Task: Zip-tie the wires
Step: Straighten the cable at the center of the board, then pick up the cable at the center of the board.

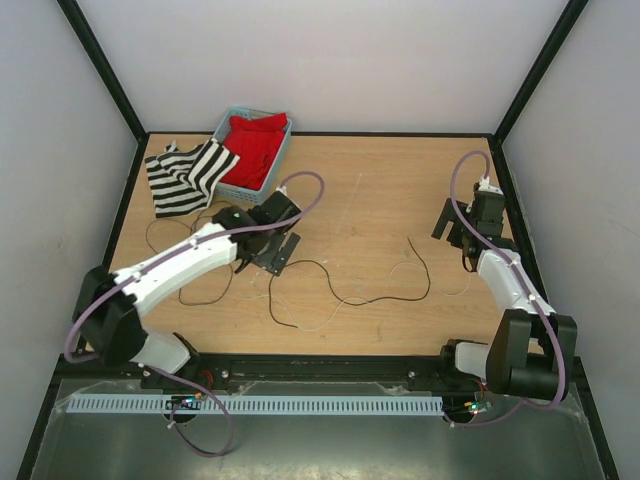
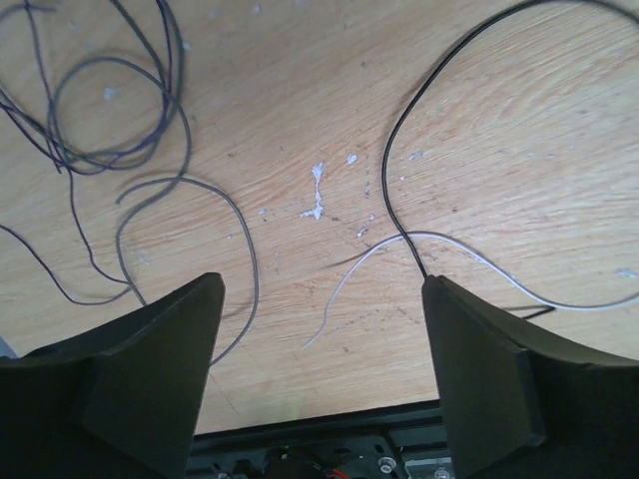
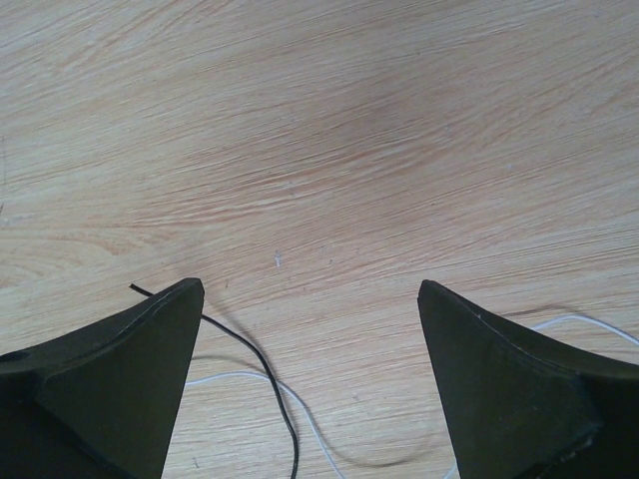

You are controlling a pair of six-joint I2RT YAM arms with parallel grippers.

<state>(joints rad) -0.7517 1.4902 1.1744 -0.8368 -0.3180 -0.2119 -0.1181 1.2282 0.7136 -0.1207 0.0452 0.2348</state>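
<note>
The wires [image 1: 345, 298] lie loose on the wooden table, thin black and pale strands curling from the left arm across the middle. My left gripper [image 1: 272, 250] hovers over them near the centre-left. In the left wrist view it [image 2: 321, 281] is open, with a black wire [image 2: 389, 180] and a white wire [image 2: 449, 244] crossing on the wood beyond its fingertips and grey loops [image 2: 110, 120] at the upper left. My right gripper [image 1: 452, 228] stands at the far right. Its wrist view shows it [image 3: 312, 286] open over bare wood, a black strand [image 3: 270, 379] and a white strand [image 3: 305, 414] lying between the fingers, untouched.
A blue basket [image 1: 232, 118] holding red cloth [image 1: 255, 145] stands at the back left, with a black-and-white striped cloth [image 1: 185, 175] beside it. A black rail [image 1: 320, 365] runs along the near table edge. Black frame posts mark the table's corners.
</note>
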